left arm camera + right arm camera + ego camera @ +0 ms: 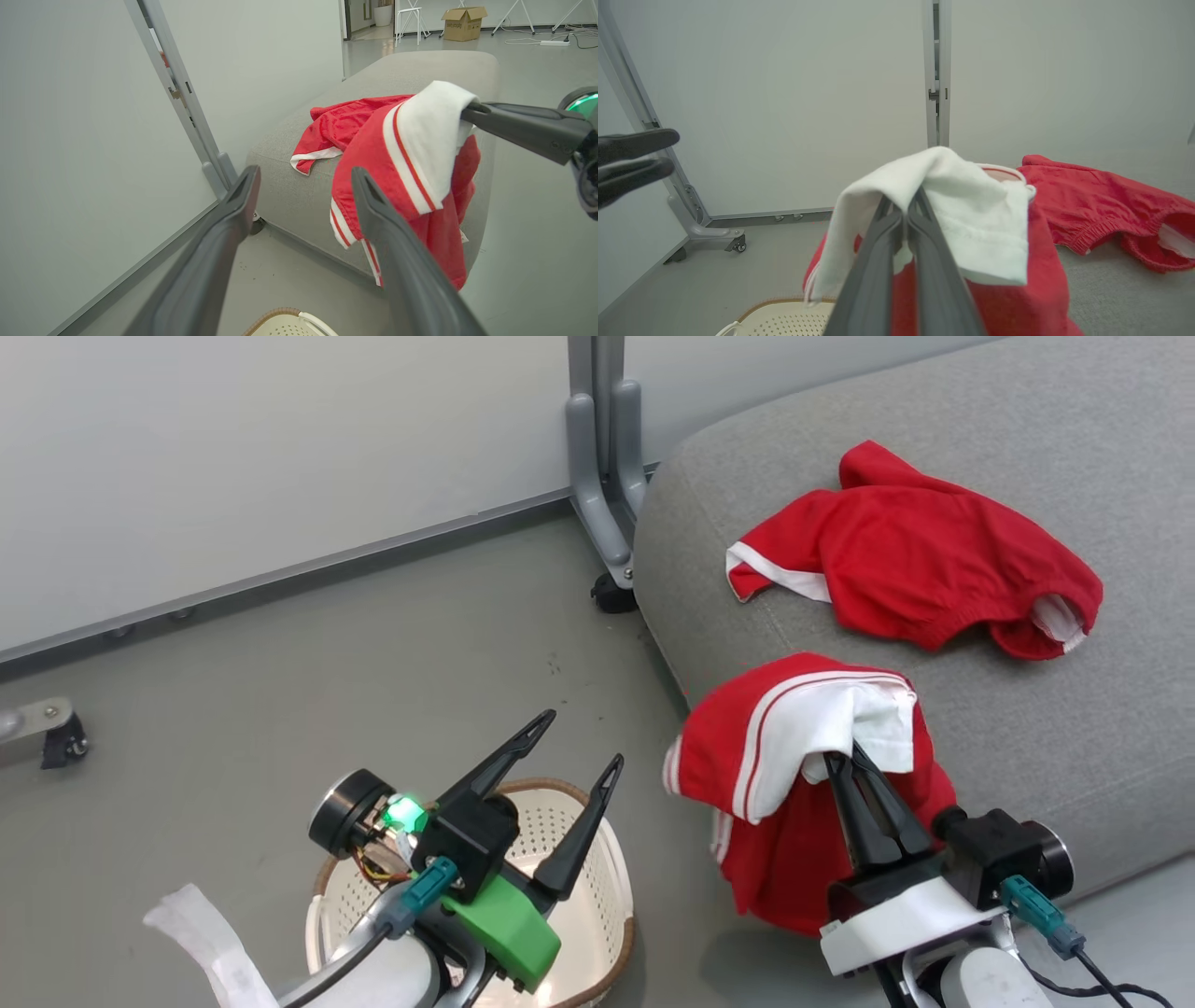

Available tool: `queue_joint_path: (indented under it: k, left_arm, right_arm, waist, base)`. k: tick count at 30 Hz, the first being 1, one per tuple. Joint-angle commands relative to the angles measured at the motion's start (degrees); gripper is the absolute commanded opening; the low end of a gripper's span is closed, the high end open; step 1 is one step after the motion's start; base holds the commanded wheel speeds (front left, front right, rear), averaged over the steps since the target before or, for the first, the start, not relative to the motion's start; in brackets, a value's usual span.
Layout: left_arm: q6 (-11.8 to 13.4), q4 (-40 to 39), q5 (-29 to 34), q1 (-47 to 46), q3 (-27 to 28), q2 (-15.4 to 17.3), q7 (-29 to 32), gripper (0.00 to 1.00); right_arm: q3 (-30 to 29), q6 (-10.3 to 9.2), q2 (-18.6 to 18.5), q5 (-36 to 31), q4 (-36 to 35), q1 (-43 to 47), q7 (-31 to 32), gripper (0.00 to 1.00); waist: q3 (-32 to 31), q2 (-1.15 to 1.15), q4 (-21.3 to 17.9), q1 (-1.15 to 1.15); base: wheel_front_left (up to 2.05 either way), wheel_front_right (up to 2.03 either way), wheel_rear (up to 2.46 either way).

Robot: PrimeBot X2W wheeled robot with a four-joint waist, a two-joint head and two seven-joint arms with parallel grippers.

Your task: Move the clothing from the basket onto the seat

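Head: right claw [845, 761], shut on white lining of held garment [709, 747], hangs at seat [1027, 737] edge, other garment [920, 579] further in; left wrist: left claw [304, 172] wide, empty (basket [273, 315] below); right wrist: cloth droops, so carry inboard before release.

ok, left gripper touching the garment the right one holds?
Apart. Head view shows bare floor between the left gripper and the hanging garment.

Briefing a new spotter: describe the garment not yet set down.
Find the grey sofa seat. At its near edge, a red garment hangs from the right end effector. Unlike the other red garment lying flat, it has white fabric over its top.
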Motion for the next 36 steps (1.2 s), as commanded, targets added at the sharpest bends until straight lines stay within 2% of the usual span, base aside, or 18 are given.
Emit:
queue_joint_path:
  k: [1,9,15,18,22,26,31,33,36]
  left_arm:
    - [0.28,-0.31,0.09,0.85,0.16,0.49,-0.09,1.0]
    - [0.65,-1.07,0.19,-0.05,0.8,1.81,0.09,1.0]
    - [-0.16,-1.76,0.74,-1.75,0.39,2.31,0.87,1.0]
    - [-1.42,-2.23,0.55,-2.68,-0.06,2.59,1.39,1.0]
    - [-5.24,-3.22,-0.81,-4.76,-0.7,3.56,2.71,1.0]
    - [-10.02,-4.45,-0.26,-7.94,-2.15,5.31,4.42,1.0]
    - [-13.54,-6.22,0.07,-11.48,-2.35,7.23,5.61,1.0]
    - [-14.44,-6.86,0.69,-12.79,-2.42,7.73,6.19,1.0]
    - [-15.22,-7.67,1.1,-14.51,-2.22,8.43,6.93,1.0]
  right_arm:
    - [-0.13,-0.06,-0.15,-0.36,-0.53,0.84,-0.19,0.0]
    - [-0.61,-0.06,-0.14,0.32,-2.28,1.95,-0.19,0.0]
    - [-0.64,-0.06,-0.12,1.66,-4.13,1.14,-0.19,0.0]
    - [-1.28,-0.06,-0.11,2.5,-5.34,-0.19,-0.19,0.0]
    - [-3.39,-0.06,-0.11,4.28,-7.9,-3.93,-0.19,0.0]
    - [-7.0,-0.06,-0.11,5.35,-10.7,-11.46,-0.19,0.0]
    - [-12.97,-0.06,-0.38,4.24,-11.62,-25.32,-0.19,0.0]
    - [-16.49,-0.07,-1.73,5.18,-11.12,-32.06,-0.19,0.0]
    - [-20.86,-0.06,-5.85,6.66,-9.19,-42.74,-0.19,0.0]
  waist:
    - [1.25,0.0,-2.72,0.0]
    - [4.07,0.0,-8.61,0.0]
    - [7.33,0.0,-11.18,0.0]
    - [9.59,0.0,-11.45,0.0]
    - [14.3,0.0,-10.79,0.0]
    - [20.48,0.0,-9.16,0.0]
    - [28.02,0.0,-7.32,0.0]
    - [30.76,0.0,-6.31,0.0]
    - [34.37,0.0,-4.68,0.0]
  base:
    - [0.0,0.0,0.0]
    - [0.0,0.0,0.0]
    - [0.0,0.0,0.0]
    - [0.0,0.0,0.0]
    - [0.0,0.0,0.0]
    - [0.0,0.0,0.0]
    - [0.0,0.0,0.0]
    - [0.0,0.0,0.0]
    - [0.0,0.0,0.0]
